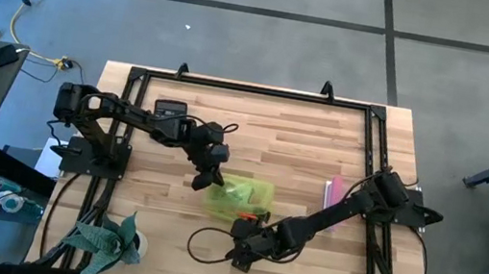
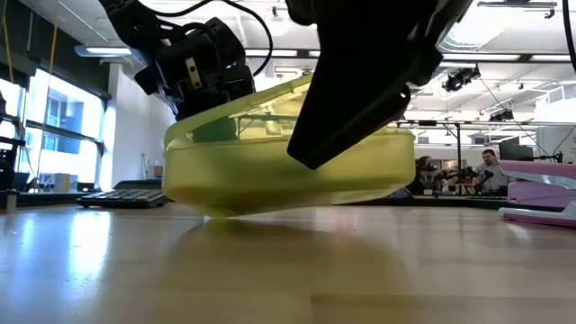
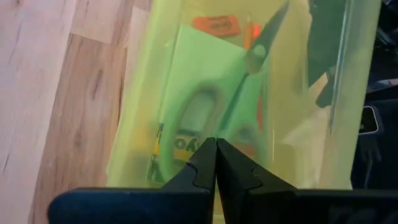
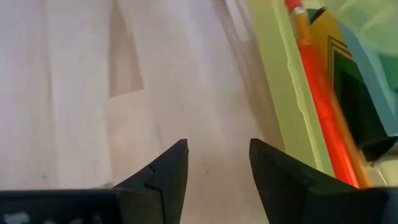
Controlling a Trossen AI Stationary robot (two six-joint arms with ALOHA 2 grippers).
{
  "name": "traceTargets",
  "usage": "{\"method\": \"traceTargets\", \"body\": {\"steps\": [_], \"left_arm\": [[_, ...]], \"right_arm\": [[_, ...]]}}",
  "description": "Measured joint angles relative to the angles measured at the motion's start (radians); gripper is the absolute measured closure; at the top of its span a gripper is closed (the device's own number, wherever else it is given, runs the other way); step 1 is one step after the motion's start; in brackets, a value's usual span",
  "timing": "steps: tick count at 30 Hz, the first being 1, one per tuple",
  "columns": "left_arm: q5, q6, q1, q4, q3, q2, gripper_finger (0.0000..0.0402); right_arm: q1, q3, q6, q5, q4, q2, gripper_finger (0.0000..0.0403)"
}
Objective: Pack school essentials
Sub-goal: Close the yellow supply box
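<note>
The translucent yellow-green case (image 1: pixel 241 195) (image 2: pixel 270 171) lies on the table's middle. It stands tilted, partly raised off the table, in the low view. Inside the open case the left wrist view shows green-handled scissors (image 3: pixel 205 112), a yellow crayon box (image 3: pixel 177 143) and orange pens (image 3: pixel 249 34). My left gripper (image 1: pixel 207 178) (image 3: pixel 216 149) is shut at the case's left end. My right gripper (image 1: pixel 242 253) (image 4: pixel 217 162) is open over bare wood beside the case's near rim (image 4: pixel 280 81). Past that rim lie an orange pen (image 4: pixel 320 99), the crayon box (image 4: pixel 339 59) and a light blue sticky-note pad (image 4: pixel 376 68). My left gripper meets the case's rim at its left end, coming slanting down from the table's left. The shut fingertips (image 3: pixel 205 158) are at the rim. Whether they pinch it or only press on it cannot be told.
A pink object (image 1: pixel 334 187) (image 2: pixel 540 193) lies right of the case. A dark calculator (image 1: pixel 171 109) (image 2: pixel 121 196) sits at the far left. A black cable loop (image 1: pixel 204 243) and a green thing (image 1: pixel 108 238) lie near the near edge. People (image 2: pixel 490 166) show in the room behind.
</note>
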Motion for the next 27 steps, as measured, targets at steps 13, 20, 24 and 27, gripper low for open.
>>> {"method": "traceTargets", "body": {"steps": [13,20,24,27], "left_arm": [[0.0,0.0,0.0,0.002,0.0,0.0,0.0401],[-0.003,-0.008,0.0,0.002,0.0,0.0,0.0401],[-0.007,-0.009,0.0,0.002,0.0,0.001,0.0401],[-0.007,-0.009,0.0,0.002,0.0,0.001,0.0401]], "right_arm": [[0.008,0.0,-0.003,-0.003,-0.188,0.0,0.024],[0.012,0.0,0.005,-0.112,-0.272,0.0,0.024],[0.012,0.0,0.004,-0.215,-0.273,0.0,0.024],[0.012,0.0,0.004,-0.279,-0.271,0.0,0.024]]}}
